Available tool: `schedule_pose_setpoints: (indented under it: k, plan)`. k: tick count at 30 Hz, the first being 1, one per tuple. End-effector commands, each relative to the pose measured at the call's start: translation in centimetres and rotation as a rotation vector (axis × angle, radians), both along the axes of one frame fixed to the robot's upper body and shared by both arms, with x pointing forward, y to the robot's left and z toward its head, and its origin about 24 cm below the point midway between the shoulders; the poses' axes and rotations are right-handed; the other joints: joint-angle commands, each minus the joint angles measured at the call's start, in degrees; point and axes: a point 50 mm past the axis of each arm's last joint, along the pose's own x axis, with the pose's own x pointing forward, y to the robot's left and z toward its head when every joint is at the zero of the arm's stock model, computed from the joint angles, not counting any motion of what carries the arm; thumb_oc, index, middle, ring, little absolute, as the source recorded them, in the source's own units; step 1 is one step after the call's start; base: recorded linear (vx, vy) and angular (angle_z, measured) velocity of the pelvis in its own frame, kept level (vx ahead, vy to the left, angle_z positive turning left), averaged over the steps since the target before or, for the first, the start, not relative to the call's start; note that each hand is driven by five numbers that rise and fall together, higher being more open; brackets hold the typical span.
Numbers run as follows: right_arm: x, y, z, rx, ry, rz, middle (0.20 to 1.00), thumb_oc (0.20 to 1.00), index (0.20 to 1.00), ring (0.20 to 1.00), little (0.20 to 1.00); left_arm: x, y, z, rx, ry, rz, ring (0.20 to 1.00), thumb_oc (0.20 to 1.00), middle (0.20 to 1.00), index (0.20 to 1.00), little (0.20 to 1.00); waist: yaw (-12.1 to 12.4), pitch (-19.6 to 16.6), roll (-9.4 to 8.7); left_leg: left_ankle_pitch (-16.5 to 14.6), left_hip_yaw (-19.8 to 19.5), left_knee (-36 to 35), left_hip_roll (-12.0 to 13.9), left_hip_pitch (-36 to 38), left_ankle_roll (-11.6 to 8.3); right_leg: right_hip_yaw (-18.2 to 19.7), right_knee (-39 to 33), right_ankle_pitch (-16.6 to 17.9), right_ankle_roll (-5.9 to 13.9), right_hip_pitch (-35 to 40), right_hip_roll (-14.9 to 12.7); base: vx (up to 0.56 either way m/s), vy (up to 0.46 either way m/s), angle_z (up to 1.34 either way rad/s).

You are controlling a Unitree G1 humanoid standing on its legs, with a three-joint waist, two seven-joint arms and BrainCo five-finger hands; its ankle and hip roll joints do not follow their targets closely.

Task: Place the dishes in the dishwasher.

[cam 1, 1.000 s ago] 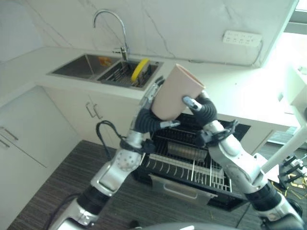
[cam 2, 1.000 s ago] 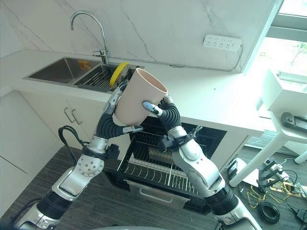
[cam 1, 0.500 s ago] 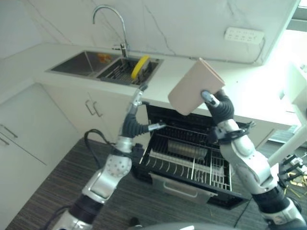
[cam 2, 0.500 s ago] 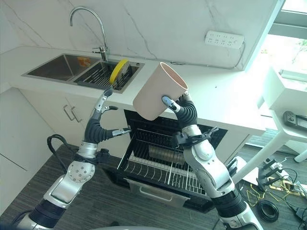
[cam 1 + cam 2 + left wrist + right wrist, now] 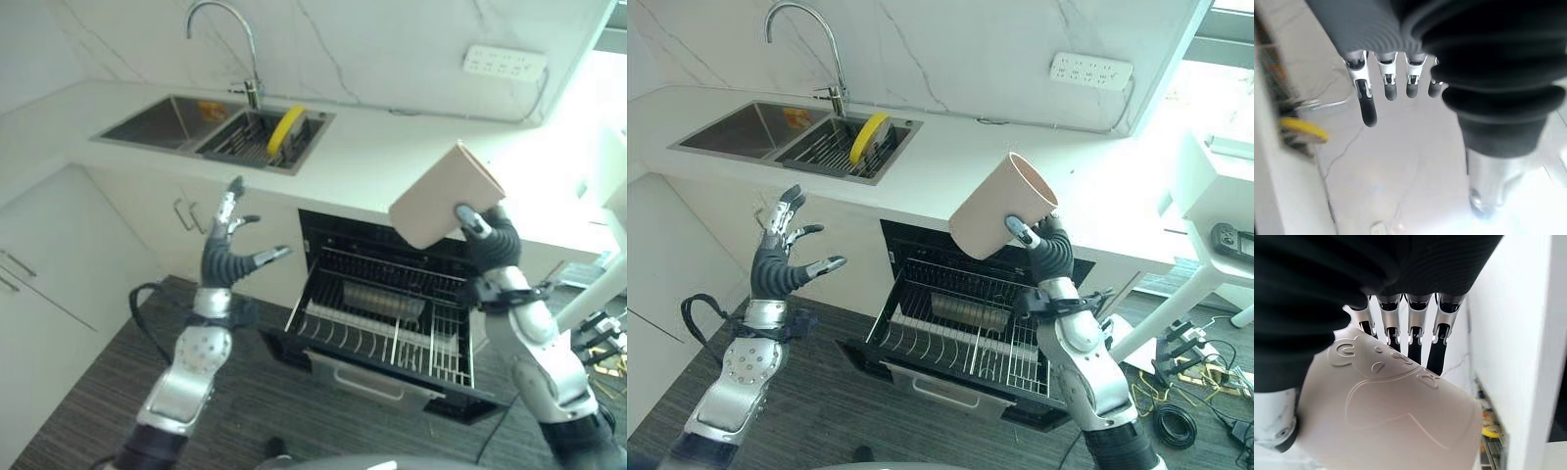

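Note:
A tall beige cup [image 5: 1002, 218] is held up in the air by my right hand [image 5: 1046, 249], whose fingers are curled round its lower part; it tilts with its mouth up and to the right. In the right wrist view the cup [image 5: 1386, 416] lies against the fingers [image 5: 1415, 345]. It hangs above the open dishwasher [image 5: 960, 338], whose wire rack [image 5: 382, 323] is pulled out. My left hand [image 5: 776, 264] is raised to the left of the dishwasher, open, with fingers spread and empty. A yellow plate [image 5: 865, 138] stands in the sink's drying rack.
The white counter [image 5: 950, 166] runs above the dishwasher, with a double sink [image 5: 157, 122] and a tap [image 5: 813, 39] at the left. White cabinet doors [image 5: 59, 255] stand at the left. A socket strip [image 5: 1090, 70] is on the marble wall.
My left hand has let go of the cup and swung away to the left, fingers spread. My right hand has carried the cup to the right and lower.

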Motion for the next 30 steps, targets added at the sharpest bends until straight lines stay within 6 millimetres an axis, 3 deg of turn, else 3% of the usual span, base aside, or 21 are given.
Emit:
schedule_pose_setpoints:
  k: [1, 9, 16, 20, 25, 30]
  plan:
    - [0.1, -0.3, 5.1, -0.003, -0.274, 0.031, 0.200, 0.200, 0.200, 0.200, 0.200, 1.0, 0.4, 2.2, -0.050, -0.049, -0.082, 1.000, 1.000, 1.000, 1.000, 1.000, 1.1, 3.4, -0.37, -11.8, -7.0, 11.2, 5.0, 4.3, -1.60, 3.3, 9.0, 2.4, -3.53, -9.7, 0.3, -0.05, -0.030, -0.02]
    - [0.5, -0.7, 6.8, -0.053, -0.363, 0.018, 0.200, 0.200, 0.200, 0.200, 0.200, 1.8, -0.2, 2.9, -0.040, -0.055, -0.108, 1.000, 1.000, 1.000, 1.000, 1.000, 0.5, 9.9, -1.16, -16.4, -10.2, 26.1, 5.7, -10.0, -1.41, 7.5, 20.9, -0.1, -3.23, -22.9, -1.8, -0.12, -0.017, -0.10]
    - [0.9, -1.1, 8.0, -0.066, -0.397, -0.006, 0.200, 0.200, 0.200, 0.200, 0.200, 1.9, -0.4, 3.4, 0.051, -0.037, -0.150, 1.000, 1.000, 1.000, 1.000, 1.000, 0.6, 12.7, -0.45, -17.1, -11.0, 30.8, 6.5, -15.5, -1.42, 7.8, 25.6, 0.5, -2.25, -29.1, -4.9, -0.07, -0.009, -0.01]
    - [1.0, -1.0, 8.8, -0.091, -0.432, -0.032, 0.200, 0.200, 0.200, 0.200, 0.200, 2.5, -0.9, 2.5, -0.034, 0.099, -0.243, 1.000, 1.000, 1.000, 1.000, 1.000, 0.0, 13.7, 0.27, -17.5, -11.7, 32.3, 6.6, -18.1, -1.23, 9.5, 28.1, 0.2, -1.82, -32.4, -5.8, -0.09, 0.019, 0.01]
    - [1.0, -1.6, 9.5, -0.099, -0.443, -0.057, 0.200, 0.200, 0.200, 0.200, 0.200, 2.3, -1.7, 3.7, 0.183, 0.032, -0.293, 1.000, 1.000, 1.000, 1.000, 1.000, -0.5, 13.8, 0.68, -17.7, -11.9, 33.0, 7.0, -19.1, -1.36, 10.1, 29.3, -0.1, -1.52, -33.9, -6.1, 0.00, 0.000, 0.00]
    - [1.3, -2.1, 9.8, -0.119, -0.436, -0.070, 0.200, 0.200, 0.200, 0.200, 0.200, 3.2, -0.8, 5.3, 0.492, 0.025, -0.240, 1.000, 1.000, 1.000, 1.000, 1.000, -1.2, 13.6, 1.20, -18.0, -12.1, 34.1, 7.3, -19.9, -1.58, 10.9, 31.1, -0.4, -1.28, -35.3, -6.7, 0.01, 0.013, -0.01]
